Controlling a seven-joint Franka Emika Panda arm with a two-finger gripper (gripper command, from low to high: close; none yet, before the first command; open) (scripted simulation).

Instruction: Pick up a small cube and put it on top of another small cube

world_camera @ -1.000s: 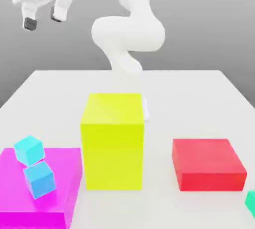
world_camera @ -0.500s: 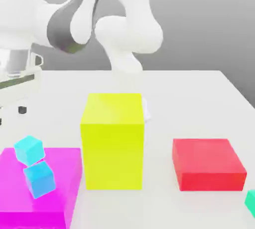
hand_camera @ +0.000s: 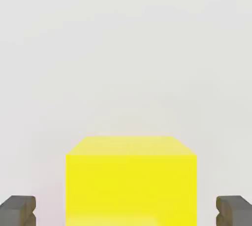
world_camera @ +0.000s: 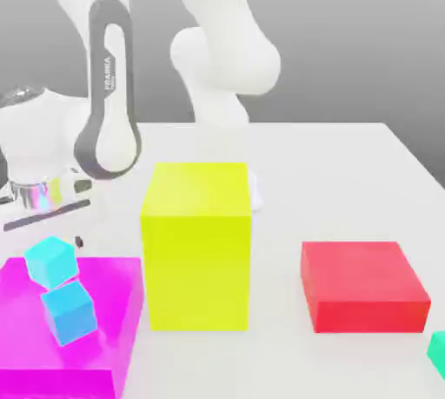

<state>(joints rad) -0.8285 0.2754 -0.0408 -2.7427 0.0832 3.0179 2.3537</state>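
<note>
Upper cube [world_camera: 49,261]: cyan, tilted, resting just behind the lower cube, at the back of the magenta block toward the exterior view's left.
Lower cube [world_camera: 68,312]: cyan, tilted, resting on the magenta block, in front of the upper cube.
Magenta block [world_camera: 104,336]: low, flat slab at the exterior view's lower left, bearing both cyan cubes.
Gripper [hand_camera: 126,210]: spread, fingers apart at either side of the hand view, nothing between them; the yellow block lies beyond the gap.
Fingers [hand_camera: 17,210]: dark grey pads, not touching any cube.
Arm [world_camera: 109,102]: white, bent low over the table, its wrist just behind and above the upper cube in the exterior view.
Yellow block [world_camera: 197,245]: tall, upright, mid-table, just beside the magenta block.
Red block [world_camera: 363,285]: low, at the exterior view's right, well apart from the cyan cubes.
Green cube [world_camera: 438,353]: at the exterior view's right edge, partly cut off.
Table [world_camera: 348,171]: white, flat.
</note>
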